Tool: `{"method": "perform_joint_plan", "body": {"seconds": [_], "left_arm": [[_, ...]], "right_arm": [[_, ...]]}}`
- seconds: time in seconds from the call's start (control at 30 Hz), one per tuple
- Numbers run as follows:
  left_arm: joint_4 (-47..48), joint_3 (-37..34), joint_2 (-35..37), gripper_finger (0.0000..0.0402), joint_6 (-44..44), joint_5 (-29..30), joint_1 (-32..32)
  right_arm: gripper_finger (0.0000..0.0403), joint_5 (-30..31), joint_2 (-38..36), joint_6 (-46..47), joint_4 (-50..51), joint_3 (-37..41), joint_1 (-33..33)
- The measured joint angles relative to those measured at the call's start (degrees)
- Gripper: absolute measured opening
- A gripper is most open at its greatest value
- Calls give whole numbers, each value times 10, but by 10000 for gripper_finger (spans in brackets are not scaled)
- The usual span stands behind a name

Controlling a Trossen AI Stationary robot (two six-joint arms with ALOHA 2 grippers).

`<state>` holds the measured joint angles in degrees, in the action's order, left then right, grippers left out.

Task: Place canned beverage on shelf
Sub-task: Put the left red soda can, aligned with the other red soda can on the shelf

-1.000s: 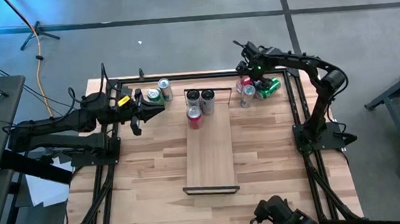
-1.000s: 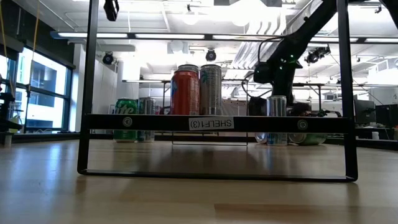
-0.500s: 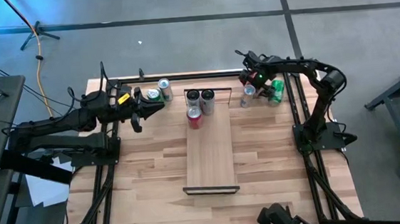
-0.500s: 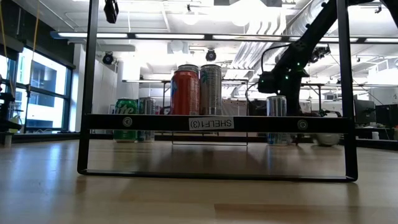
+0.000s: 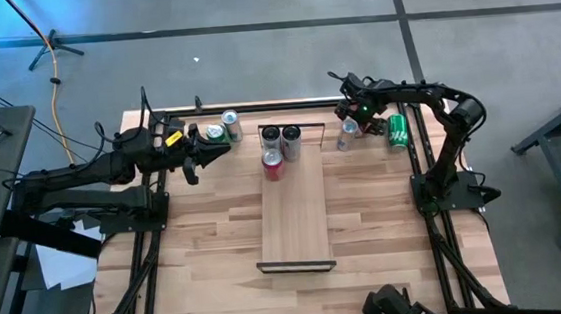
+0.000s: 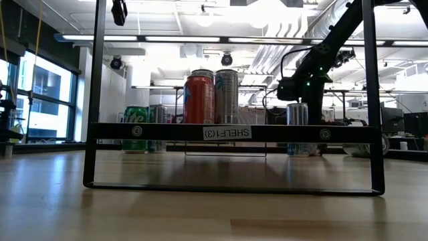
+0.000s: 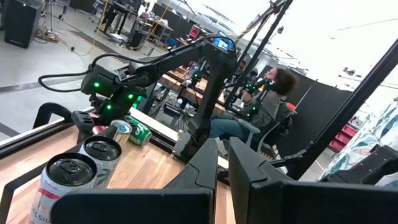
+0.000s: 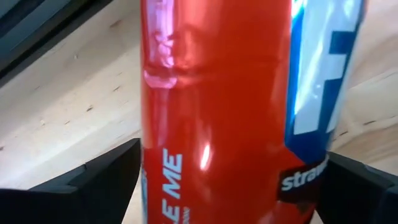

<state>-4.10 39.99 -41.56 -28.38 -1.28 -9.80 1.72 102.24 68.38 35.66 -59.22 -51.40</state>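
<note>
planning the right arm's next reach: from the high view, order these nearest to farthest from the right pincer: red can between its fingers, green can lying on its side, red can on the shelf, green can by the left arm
1. Red can, between the right pincer's fingers.
2. Lying green can, just outward, by the table's right edge.
3. Shelf's red can, toward the table's middle.
4. Left green can, far side, near the left pincer.

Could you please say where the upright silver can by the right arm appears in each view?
High view: the silver can stands right of the shelf, beside the right end effector.
Low view: right of centre, behind the shelf's front bar.
Left wrist view: left of centre, beside a lying green can.
Right wrist view: not in it.
Shared landmark: the right end effector.
</note>
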Motion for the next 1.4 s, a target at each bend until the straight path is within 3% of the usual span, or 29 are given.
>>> {"method": "perform_joint_plan", "body": {"seconds": [0.1, 0.27, 0.6, 0.8, 0.97, 1.2, 1.4], "left_arm": [[-3, 0, 0, 3, -1, 1, 0], [-16, 0, 0, 3, -3, 2, 0], [-53, 0, 0, 3, -22, 30, 0], [-53, 0, 0, 3, -26, 57, 0], [-65, 0, 0, 3, -19, 100, 0], [-64, 0, -4, 11, 46, 137, 0], [-63, 5, -22, 85, 80, 125, 0]], "right_arm": [[365, 2, 0, -17, 7, 0, 0], [279, 6, 1, -69, 24, 0, -1], [281, 40, -77, -193, 23, 3, -1], [281, 52, -188, -314, -10, 3, -5], [281, 14, -301, -444, -37, 1, 14], [281, -57, -440, -520, -51, 1, 105], [281, -79, -489, -541, -99, 1, 235]]}}
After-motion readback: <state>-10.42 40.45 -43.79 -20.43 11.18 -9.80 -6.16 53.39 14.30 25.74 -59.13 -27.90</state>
